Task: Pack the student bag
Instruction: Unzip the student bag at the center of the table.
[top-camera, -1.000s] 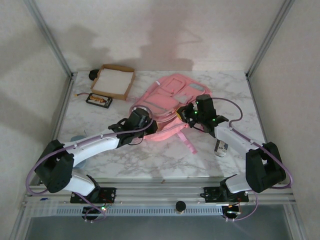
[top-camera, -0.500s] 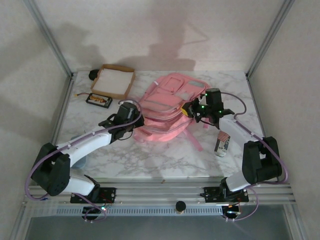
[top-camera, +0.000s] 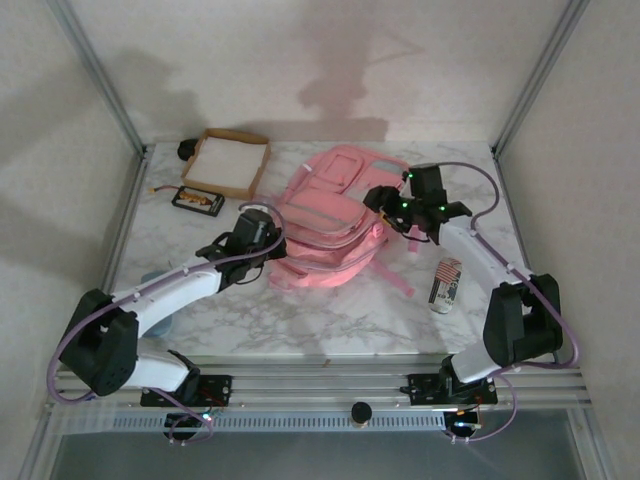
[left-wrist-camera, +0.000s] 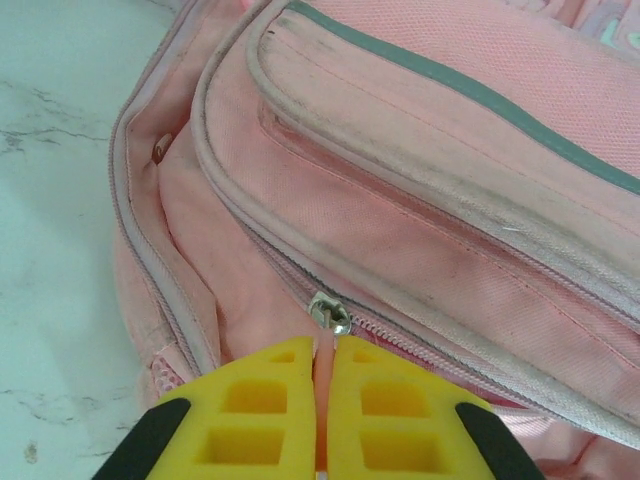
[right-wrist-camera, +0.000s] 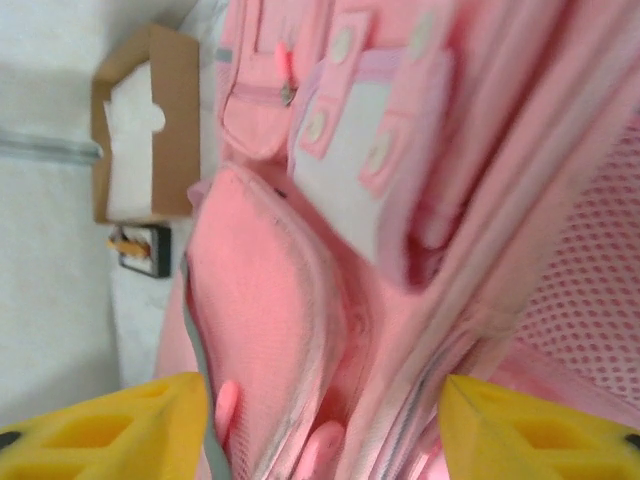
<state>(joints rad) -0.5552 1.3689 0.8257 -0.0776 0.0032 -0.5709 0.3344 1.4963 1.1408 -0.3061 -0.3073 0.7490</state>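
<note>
- Two arms are at work on the student bag (top-camera: 335, 225). It lies flat near the middle of the table (top-camera: 330, 315) with its front pockets facing up, between the two wrists.
- The left fingers (left-wrist-camera: 305, 375) are pressed together on the thin pink zip tab (left-wrist-camera: 323, 350), just behind the metal slider (left-wrist-camera: 328, 316). That pinch looks meant for dragging the slider along its track, so a compartment can be worked open for packing.
- To the right of the slider, the zip already gapes, and darker pink shows inside. So this side of the bag seems partly open.
- The right fingers (top-camera: 388, 203) are spread wide and hold nothing. They sit at the bag's right side, and in the wrist view the pale panel and pockets lie between them.
- My guess is they are placed there to take hold of the fabric or brace it. A soft bag would likely slide across the smooth table when the zip is tugged.
- A small can (top-camera: 445, 283) sits on the table just right of the bag. A dark flat packet (top-camera: 198, 200) lies by the cardboard tray (top-camera: 258, 172) at the far left. Both are outside the bag, so packing seems hardly begun.
- The tab is narrow and could slip from the pinch if the pull is not in line with the zip.
</note>
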